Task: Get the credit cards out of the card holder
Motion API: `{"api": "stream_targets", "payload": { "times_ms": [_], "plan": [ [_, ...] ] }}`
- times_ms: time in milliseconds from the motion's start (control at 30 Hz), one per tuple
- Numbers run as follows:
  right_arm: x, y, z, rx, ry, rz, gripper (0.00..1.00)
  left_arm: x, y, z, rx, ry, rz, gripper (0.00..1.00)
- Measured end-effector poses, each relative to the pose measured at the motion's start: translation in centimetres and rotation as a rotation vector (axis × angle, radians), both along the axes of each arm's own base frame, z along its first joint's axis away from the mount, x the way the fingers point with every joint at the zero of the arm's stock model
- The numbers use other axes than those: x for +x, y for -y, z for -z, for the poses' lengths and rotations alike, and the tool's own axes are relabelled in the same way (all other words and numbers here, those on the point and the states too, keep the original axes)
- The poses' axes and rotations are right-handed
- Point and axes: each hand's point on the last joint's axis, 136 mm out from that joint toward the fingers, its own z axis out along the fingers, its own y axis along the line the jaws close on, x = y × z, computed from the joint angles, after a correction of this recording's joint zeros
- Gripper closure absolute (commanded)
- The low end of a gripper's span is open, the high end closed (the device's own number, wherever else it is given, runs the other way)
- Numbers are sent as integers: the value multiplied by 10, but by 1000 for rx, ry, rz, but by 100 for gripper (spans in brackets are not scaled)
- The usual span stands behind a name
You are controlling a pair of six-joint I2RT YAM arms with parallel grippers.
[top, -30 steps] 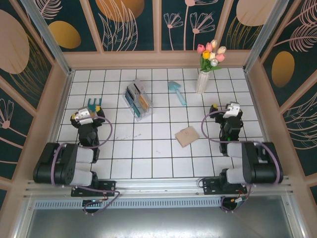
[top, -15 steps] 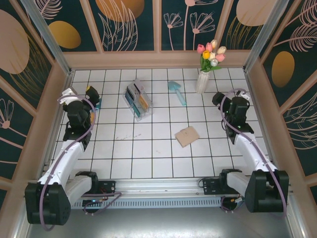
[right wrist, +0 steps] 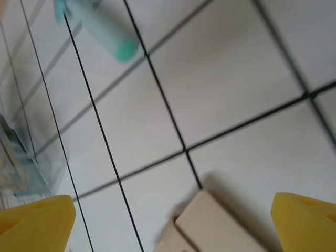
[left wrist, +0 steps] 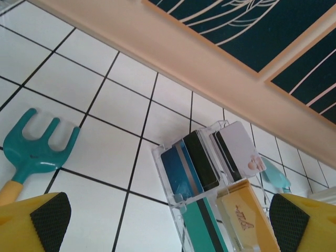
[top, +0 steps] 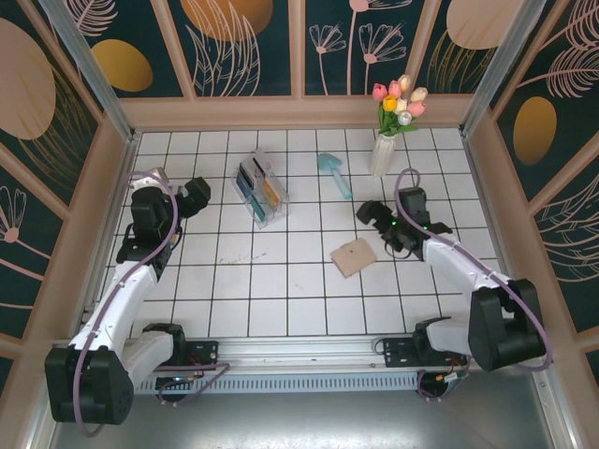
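Note:
The card holder (top: 354, 256) is a flat tan wallet lying folded shut on the white tiles, right of centre. Its upper corner sits low in the right wrist view as the card holder (right wrist: 220, 226). The credit cards are visible in the clear rack. My right gripper (top: 372, 217) hangs open just beyond and right of the holder, apart from it; in its own view the right gripper (right wrist: 172, 212) has nothing between its yellow fingers (right wrist: 39, 226). My left gripper (top: 197, 192) is open at the far left, and seen from its wrist the left gripper (left wrist: 168, 223) faces a clear rack.
A clear acrylic rack (top: 260, 190) with several cards (left wrist: 202, 168) stands at centre left. A teal trowel (top: 334, 174) and a white vase of tulips (top: 384, 150) are behind the holder. A teal hand rake (left wrist: 39, 147) lies by the left gripper. Wooden walls (top: 299, 110) enclose the table.
The left gripper has risen and the right gripper has come down a little. The right gripper swung in leftward toward the card holder. The left gripper turned right toward the rack.

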Motion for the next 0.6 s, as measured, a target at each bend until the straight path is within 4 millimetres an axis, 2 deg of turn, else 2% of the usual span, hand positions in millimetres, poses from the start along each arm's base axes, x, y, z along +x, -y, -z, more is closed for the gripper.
{"api": "stream_targets", "payload": {
  "times_ms": [100,267,600],
  "plan": [
    [-14,-21,12,-3,-56,-49,3,-2,1,3,-2,-15,6,1],
    [-27,-36,37,-48,-168,-85,3,-2,-2,4,6,-18,-11,1],
    [-27,-59,49,-128,-193,-112,3,-1,-3,7,9,-25,-18,1]
  ]
}}
